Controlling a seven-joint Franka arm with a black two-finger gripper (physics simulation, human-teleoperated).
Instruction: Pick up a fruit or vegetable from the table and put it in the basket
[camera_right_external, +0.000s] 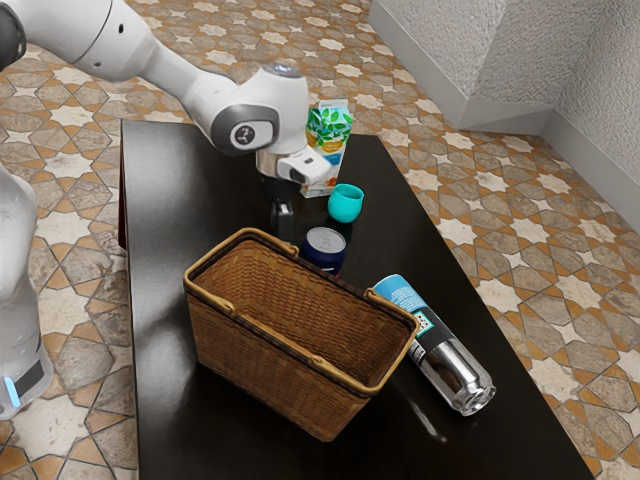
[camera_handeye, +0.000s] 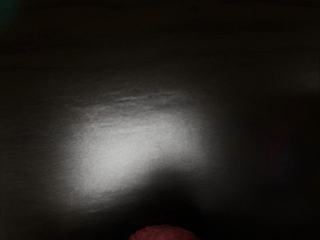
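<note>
The claw (camera_right_external: 283, 222) is low over the bench (camera_right_external: 160, 250), past the basket (camera_right_external: 270, 365), toward the bench's far short edge. I cannot tell how far open it is, or if it has hold of anything. The bumpy red fruit (camera_handeye: 164, 233) is right at the claw, held or just under it. If the grip is off to one side, that bumpy skin could slip and the fruit could roll away. Going to the basket too low could bang its rim and knock the fruit loose. A crooked path might bump the blue tub (camera_right_external: 324, 248) or the teal cup (camera_right_external: 346, 204) close by.
</note>
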